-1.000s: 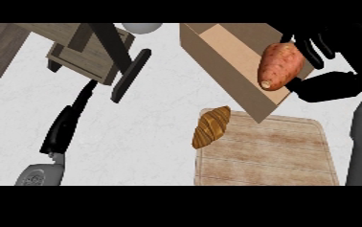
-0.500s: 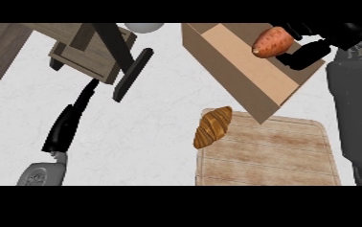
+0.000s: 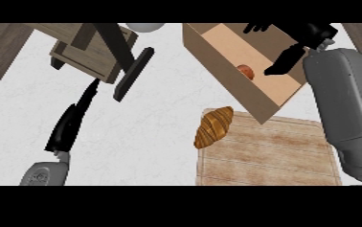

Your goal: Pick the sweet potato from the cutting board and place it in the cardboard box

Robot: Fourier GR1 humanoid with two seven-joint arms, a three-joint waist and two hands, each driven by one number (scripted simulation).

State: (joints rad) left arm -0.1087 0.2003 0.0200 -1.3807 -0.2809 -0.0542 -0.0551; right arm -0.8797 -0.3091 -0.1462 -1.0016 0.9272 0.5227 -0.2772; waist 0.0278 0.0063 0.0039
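The right hand hangs over the far corner of the cardboard box, its fingers spread and relaxed, one pointing down into the box. It holds nothing and touches nothing that can be seen. The sweet potato lies inside the cardboard box, on its floor near the long side wall; only a small orange part of it shows, just beside the tip of that lowered finger, and whether the two touch cannot be told.

The cutting board lies on the counter just below the box, its upper edge partly under the box's near corner. A croissant rests on the board's upper left corner, hanging over its edge toward the counter.

The left hand shows well to the left of the box, low in the view, fingers straight and together, holding nothing. Further up, left of the box, stands a wooden rack with dark legs.
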